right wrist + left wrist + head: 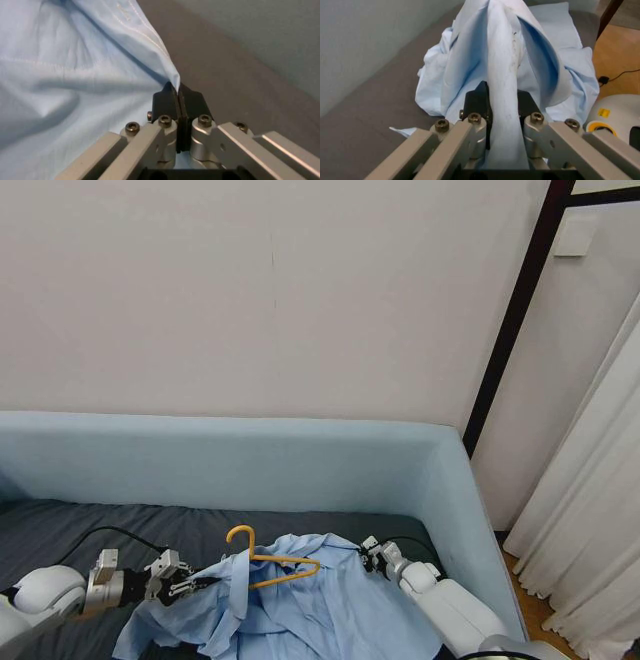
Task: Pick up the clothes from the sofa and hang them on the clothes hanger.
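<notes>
A light blue shirt (310,605) lies crumpled on the sofa's dark grey seat (70,525), with a yellow hanger (272,565) threaded in its upper part and the hook sticking up. My left gripper (205,583) is shut on a fold of the shirt (502,75) at its left side; the cloth runs between the black pads (475,99). On the shirt's far right edge my right gripper (366,555) is shut on the hem (165,71), with its pads (167,101) pressed together on the cloth.
The sofa's light blue back (230,455) runs behind and its arm (470,520) stands to the right. Beyond it are a dark door frame (510,330), white curtains (590,510) and wooden floor (617,48). A black cable (120,533) runs along each of my arms.
</notes>
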`<state>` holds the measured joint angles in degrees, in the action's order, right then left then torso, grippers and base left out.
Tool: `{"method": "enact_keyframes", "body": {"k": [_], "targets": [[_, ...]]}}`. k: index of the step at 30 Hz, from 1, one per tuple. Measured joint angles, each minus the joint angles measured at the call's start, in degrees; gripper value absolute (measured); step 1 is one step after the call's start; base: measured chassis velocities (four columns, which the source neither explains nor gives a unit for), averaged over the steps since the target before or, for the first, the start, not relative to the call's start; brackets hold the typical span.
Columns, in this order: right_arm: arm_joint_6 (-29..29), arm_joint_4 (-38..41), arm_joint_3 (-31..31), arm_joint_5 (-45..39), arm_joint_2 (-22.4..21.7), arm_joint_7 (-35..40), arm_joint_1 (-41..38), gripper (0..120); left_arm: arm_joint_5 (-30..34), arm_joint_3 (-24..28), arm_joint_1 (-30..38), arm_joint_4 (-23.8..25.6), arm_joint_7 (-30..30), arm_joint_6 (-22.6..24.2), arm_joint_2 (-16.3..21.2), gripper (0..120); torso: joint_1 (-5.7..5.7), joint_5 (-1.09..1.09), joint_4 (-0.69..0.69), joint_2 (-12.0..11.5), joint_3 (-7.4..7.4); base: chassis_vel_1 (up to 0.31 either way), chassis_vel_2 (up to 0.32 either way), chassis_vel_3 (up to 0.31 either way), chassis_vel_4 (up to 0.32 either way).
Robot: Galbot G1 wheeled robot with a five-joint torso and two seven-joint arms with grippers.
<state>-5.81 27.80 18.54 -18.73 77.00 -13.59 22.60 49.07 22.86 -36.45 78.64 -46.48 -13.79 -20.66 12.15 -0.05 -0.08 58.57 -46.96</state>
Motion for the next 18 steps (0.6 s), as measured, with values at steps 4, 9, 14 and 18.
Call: {"method": "enact_keyframes", "body": {"k": [4,9,14,18], "targets": [[-0.20,3.13,0.18,-2.05,-1.89,1.11,0.12,0,-0.07,-0.01,0.06,0.29,0.00,-0.12,0.35,7,0.00,0.00,0.00,0.00,0.00,0.000,0.000,0.000,0.000],[1.27,8.74,0.36,-5.81,-5.75,3.09,-0.41,0,-0.25,0.00,0.70,0.04,0.06,-0.21,0.41,7,0.00,0.01,0.01,0.00,0.00,0.000,0.000,0.000,0.000],[3.39,13.12,0.29,-9.55,-9.46,4.46,-1.81,0,-0.79,0.25,1.34,0.22,0.10,-0.25,0.58,7,0.00,0.01,-0.01,0.01,0.00,0.000,0.000,0.000,0.000],[6.28,19.09,0.35,-12.33,-12.48,6.27,-2.12,0,-1.76,0.67,1.78,0.26,0.41,-0.30,0.60,7,0.00,0.00,0.00,0.01,0.00,0.000,0.000,0.000,0.000]]}}
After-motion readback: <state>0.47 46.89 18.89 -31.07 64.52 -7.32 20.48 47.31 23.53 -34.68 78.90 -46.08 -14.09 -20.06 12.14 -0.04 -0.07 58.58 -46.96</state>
